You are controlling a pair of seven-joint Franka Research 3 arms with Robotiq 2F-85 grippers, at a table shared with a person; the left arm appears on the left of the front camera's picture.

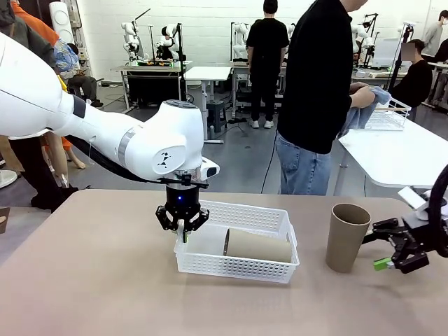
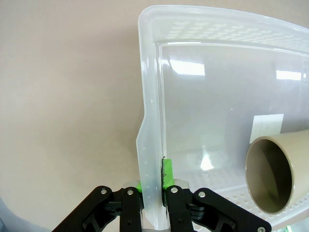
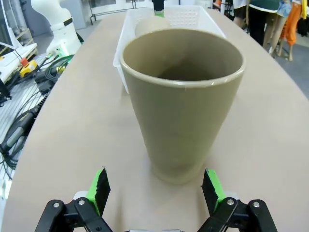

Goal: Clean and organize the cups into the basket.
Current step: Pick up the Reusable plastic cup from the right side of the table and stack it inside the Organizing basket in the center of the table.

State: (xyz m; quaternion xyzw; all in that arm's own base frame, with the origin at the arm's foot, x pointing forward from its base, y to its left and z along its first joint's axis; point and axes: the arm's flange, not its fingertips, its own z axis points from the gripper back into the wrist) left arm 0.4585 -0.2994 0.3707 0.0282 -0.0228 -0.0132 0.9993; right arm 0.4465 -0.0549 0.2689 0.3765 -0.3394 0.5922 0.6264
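Observation:
The white mesh basket (image 1: pixel 276 221) stands mid-table. My left gripper (image 1: pixel 183 234) comes straight down and is shut on the basket's left wall; in the left wrist view the fingers (image 2: pixel 167 175) pinch that wall (image 2: pixel 149 145). One brown cup (image 1: pixel 257 246) lies on its side inside the basket, its mouth (image 2: pixel 270 174) facing the gripper. A second brown cup (image 1: pixel 346 236) stands upright on the table to the right. My right gripper (image 1: pixel 373 250) is open just right of it. In the right wrist view the cup (image 3: pixel 186 101) stands just ahead of the spread fingertips (image 3: pixel 155 191), untouched.
A person in black stands beyond the table's far edge, hands (image 1: pixel 364 96) working a blue cloth. A white wire basket (image 1: pixel 388 115) sits on the neighbouring white table. Cables (image 3: pixel 29 106) lie off the table's side. Bare tabletop stretches left and in front of the basket.

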